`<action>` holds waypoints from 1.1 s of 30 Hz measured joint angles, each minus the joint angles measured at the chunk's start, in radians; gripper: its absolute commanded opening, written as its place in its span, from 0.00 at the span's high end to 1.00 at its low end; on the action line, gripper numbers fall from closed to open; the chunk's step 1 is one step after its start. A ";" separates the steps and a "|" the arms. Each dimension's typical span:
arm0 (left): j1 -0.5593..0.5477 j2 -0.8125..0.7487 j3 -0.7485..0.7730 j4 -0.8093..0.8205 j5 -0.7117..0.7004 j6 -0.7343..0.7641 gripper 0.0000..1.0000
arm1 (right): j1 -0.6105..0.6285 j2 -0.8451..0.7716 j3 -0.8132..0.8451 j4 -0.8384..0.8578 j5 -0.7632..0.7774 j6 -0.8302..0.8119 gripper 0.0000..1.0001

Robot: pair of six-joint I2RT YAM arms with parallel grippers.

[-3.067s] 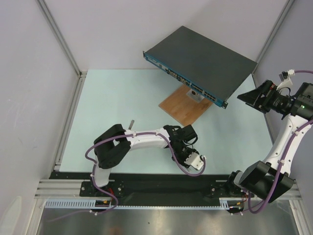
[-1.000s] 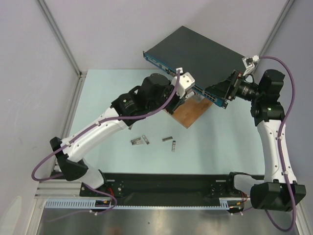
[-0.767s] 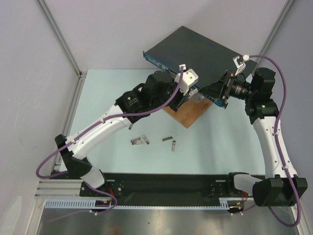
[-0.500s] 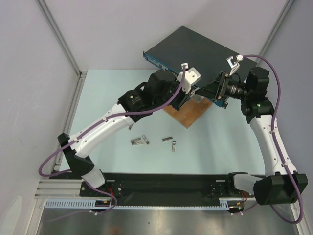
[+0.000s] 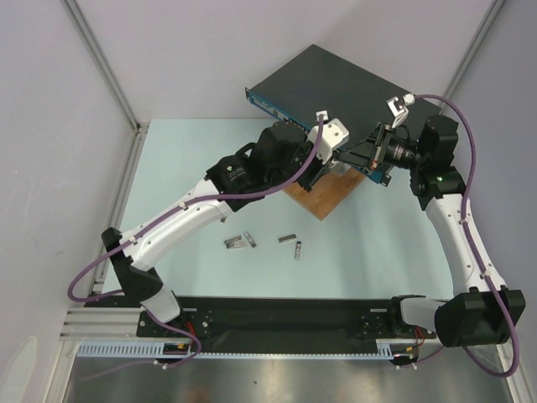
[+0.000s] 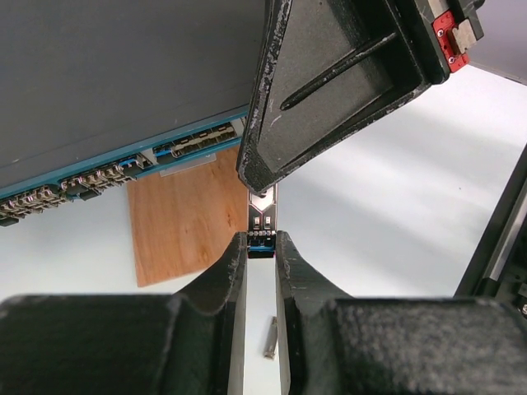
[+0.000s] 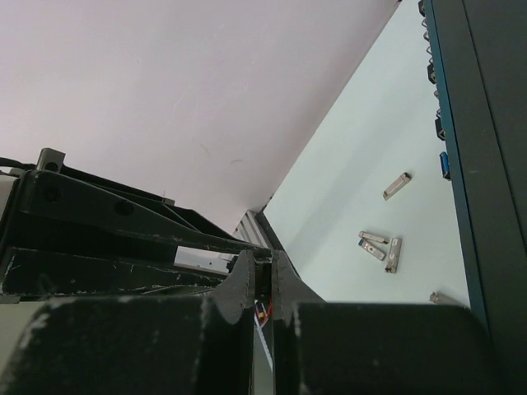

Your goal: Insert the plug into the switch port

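The switch [image 5: 344, 92] is a flat dark grey box with a blue socket strip [image 6: 123, 169], raised above the table. My left gripper [image 6: 262, 244] is shut on the plug [image 6: 263, 216], a small silver module with a blue near end, just in front of the strip. My right gripper [image 7: 262, 265] comes from the right, and its black fingers [image 6: 329, 82] cover the plug's far end, shut on it. In the top view the left gripper [image 5: 323, 166] and the right gripper [image 5: 352, 156] meet below the switch's front edge; the plug itself is hidden there.
A brown wooden board [image 5: 323, 195] lies under the switch's front. Several loose modules [image 5: 239, 242], [image 5: 288, 238], [image 5: 297, 248] lie on the pale green table, also seen in the right wrist view [image 7: 372, 239]. Metal frame rails run along both sides.
My right gripper has moved left along the switch's front to the left gripper and closed on the plug's far end. The left arm has risen far up from the table and moved to the switch's front, holding the plug.
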 measured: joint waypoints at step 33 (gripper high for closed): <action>0.002 -0.013 -0.073 0.078 0.036 0.043 1.00 | -0.031 0.001 -0.133 0.262 -0.064 0.348 0.67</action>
